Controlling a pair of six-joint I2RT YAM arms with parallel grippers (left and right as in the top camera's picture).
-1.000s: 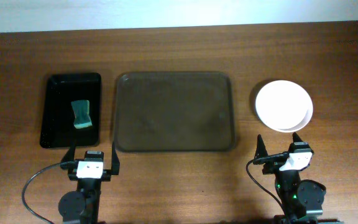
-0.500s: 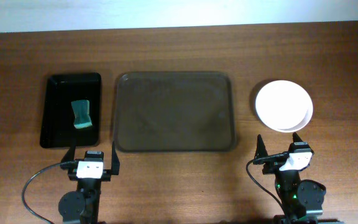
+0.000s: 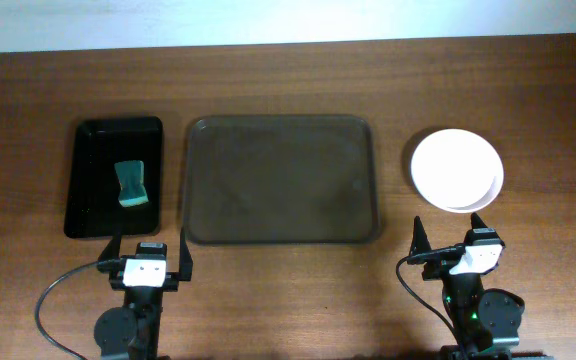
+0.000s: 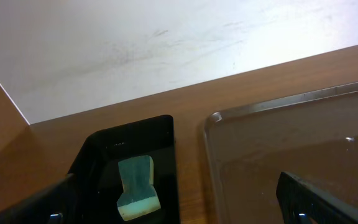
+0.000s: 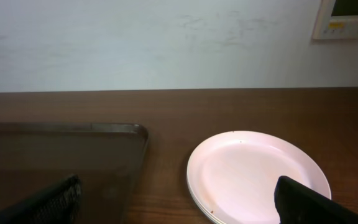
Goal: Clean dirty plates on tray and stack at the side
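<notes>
Across the middle of the brown wooden bench (image 3: 288, 80) lies the large dark brown rectangular tray (image 3: 281, 180), bare, so the job looks finished. At 9 o'clock from it sits a smaller glossy black tray (image 3: 93, 190). At 3 o'clock, off the tray, the round white shallow plates (image 3: 456, 170) sit stacked, the lower rims peeking out toward 5 o'clock. That slight offset is the risk: the right hand (image 3: 450, 228), fingers spread wide and empty, waits just beside the stack's 6 o'clock edge, and a forward lurch could knock the plates askew. The left hand (image 3: 150, 245), equally wide and empty, sits near the tray's 7 o'clock corner. A small green sponge (image 3: 131, 184) rests in the black tray.
</notes>
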